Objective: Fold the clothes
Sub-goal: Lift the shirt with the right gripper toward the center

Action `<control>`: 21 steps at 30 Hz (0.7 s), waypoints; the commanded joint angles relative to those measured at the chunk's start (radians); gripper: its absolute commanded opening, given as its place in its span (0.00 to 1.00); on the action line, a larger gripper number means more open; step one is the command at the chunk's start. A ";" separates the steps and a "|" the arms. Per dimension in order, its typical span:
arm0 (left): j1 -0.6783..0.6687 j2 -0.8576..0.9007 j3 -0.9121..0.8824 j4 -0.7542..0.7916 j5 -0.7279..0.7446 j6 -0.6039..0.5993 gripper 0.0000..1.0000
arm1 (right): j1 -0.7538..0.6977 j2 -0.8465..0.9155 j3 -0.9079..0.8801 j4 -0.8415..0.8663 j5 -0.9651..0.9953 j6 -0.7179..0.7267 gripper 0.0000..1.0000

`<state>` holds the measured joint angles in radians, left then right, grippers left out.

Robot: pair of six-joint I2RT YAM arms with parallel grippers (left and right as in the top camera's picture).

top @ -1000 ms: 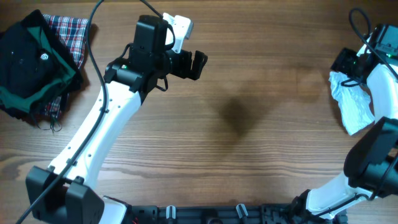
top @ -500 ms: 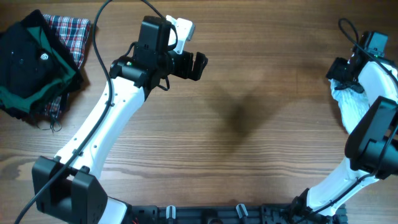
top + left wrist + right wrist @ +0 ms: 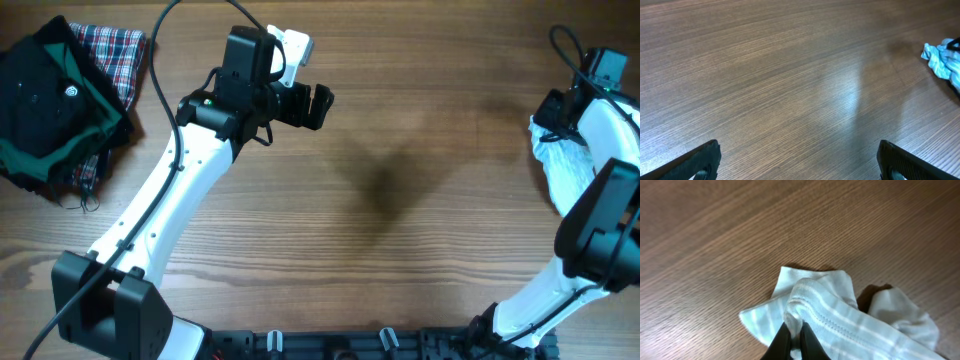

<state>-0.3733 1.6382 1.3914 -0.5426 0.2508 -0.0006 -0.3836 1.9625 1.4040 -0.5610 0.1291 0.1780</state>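
Garment (image 3: 565,178) long axis near-far; right hand (image 3: 794,327) pinching far end; left hand (image 3: 797,152) spread.

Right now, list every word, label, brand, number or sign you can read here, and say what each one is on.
No text can be read in any view.
A round pale emblem on the black-and-green garment: too small to read.
No markings seen on the white striped garment, the red plaid cloth or the table.
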 commanded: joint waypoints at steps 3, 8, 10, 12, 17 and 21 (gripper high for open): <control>0.000 0.011 0.021 0.010 -0.042 0.019 1.00 | -0.003 -0.161 0.029 -0.006 -0.240 0.003 0.04; 0.035 0.005 0.021 0.010 -0.081 0.014 1.00 | 0.040 -0.301 0.037 -0.017 -0.532 -0.061 0.04; 0.066 -0.002 0.021 0.011 -0.081 -0.016 1.00 | 0.083 -0.368 0.037 -0.026 -0.586 -0.085 0.04; 0.106 -0.008 0.021 0.010 -0.080 -0.057 1.00 | 0.143 -0.429 0.037 -0.024 -0.627 -0.103 0.04; 0.181 -0.015 0.021 0.005 -0.042 -0.098 1.00 | 0.286 -0.537 0.037 -0.007 -0.698 -0.151 0.04; 0.204 -0.015 0.021 -0.005 -0.016 -0.098 1.00 | 0.407 -0.595 0.037 0.052 -0.700 -0.151 0.04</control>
<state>-0.1814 1.6382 1.3914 -0.5407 0.1955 -0.0731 -0.0513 1.4170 1.4185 -0.5457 -0.5060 0.0616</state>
